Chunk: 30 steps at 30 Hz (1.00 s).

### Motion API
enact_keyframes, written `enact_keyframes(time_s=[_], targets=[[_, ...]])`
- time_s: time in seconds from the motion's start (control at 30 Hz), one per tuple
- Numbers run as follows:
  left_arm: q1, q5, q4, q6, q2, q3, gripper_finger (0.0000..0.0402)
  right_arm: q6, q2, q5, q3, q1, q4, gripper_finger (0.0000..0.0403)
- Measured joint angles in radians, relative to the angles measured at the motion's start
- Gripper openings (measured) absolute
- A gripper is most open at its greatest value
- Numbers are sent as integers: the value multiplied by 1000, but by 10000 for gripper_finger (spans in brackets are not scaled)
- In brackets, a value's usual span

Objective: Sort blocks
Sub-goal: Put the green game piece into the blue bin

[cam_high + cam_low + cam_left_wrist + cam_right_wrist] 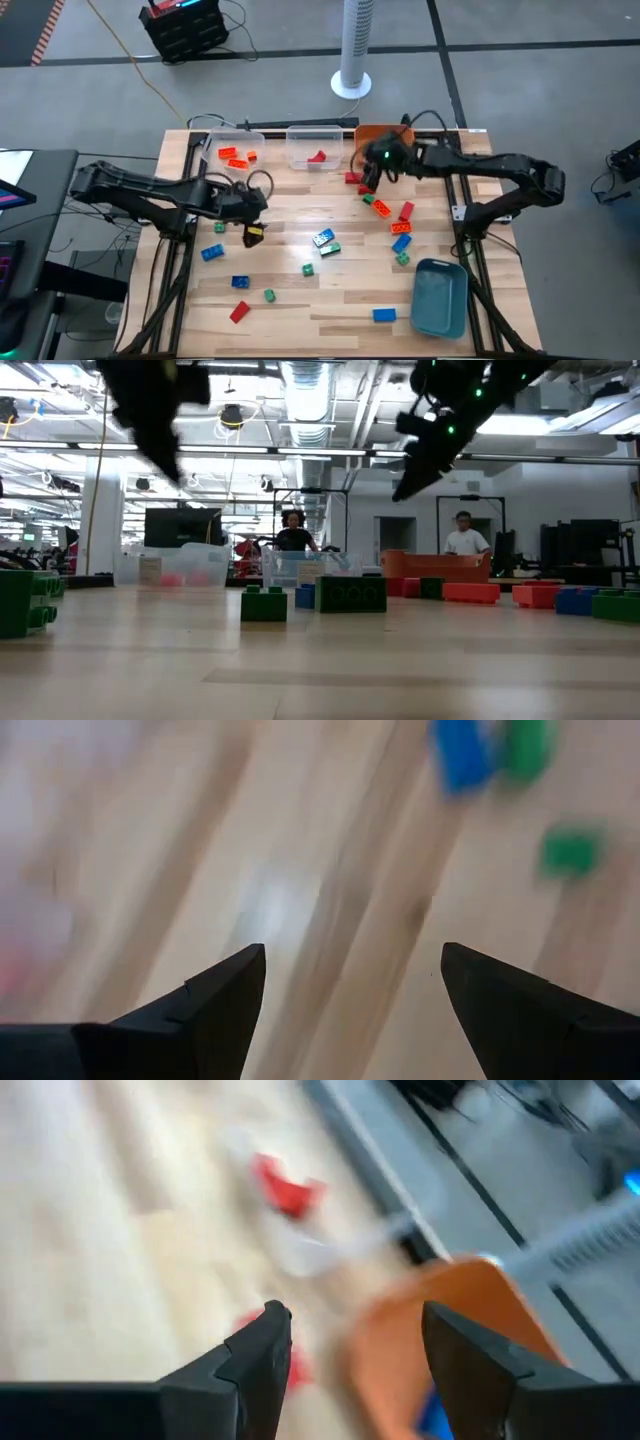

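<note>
The sorting appears partly done. Seen from above, four bins stand on the table (pixel 330 300): a clear bin (pixel 232 150) at 11 o'clock holds three orange blocks (pixel 236 157); a second clear bin (pixel 316 146) at 12 o'clock holds one red block (pixel 317 156); an orange bin (pixel 372 134) at 1 o'clock is largely hidden by the right arm, though the right wrist view shows something blue inside it; a blue-grey bin (pixel 440 296) at 5 o'clock shows nothing inside. The remaining blocks lie loose on the wood. Counted from above, as far as can be told: about five blue, including one (pixel 384 315) at 6 o'clock; about six green, including one (pixel 270 295) at 7 o'clock; about four red, including one (pixel 239 312) at 7 o'clock; two orange (pixel 381 208) near centre right. Roughly seventeen blocks are therefore left to sort. The right gripper (pixel 372 176) hangs beside the orange bin at 1 o'clock, fingers spread and empty in its wrist view. The left gripper (pixel 250 208) hovers at 9 o'clock over bare wood, fingers spread wide, nothing between them.
</note>
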Motion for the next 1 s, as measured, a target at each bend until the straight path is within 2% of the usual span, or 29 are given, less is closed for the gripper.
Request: enact_keyframes(time_s=[0.1,0.2,0.33,0.57,0.87,1.0], targets=[[14,11,-175,-63,68,0,295,0,14,0,0,98,4,235],[35,61,-275,-70,150,0,295,-7,25,2,-1,172,56,235],[68,119,-338,7,268,0,295,-11,18,10,0,222,170,235],[111,170,-489,114,419,0,295,22,22,10,0,262,196,235],[135,191,-498,229,453,-4,295,60,23,10,0,302,188,235],[135,183,-465,275,454,-53,295,60,23,10,0,327,188,235]])
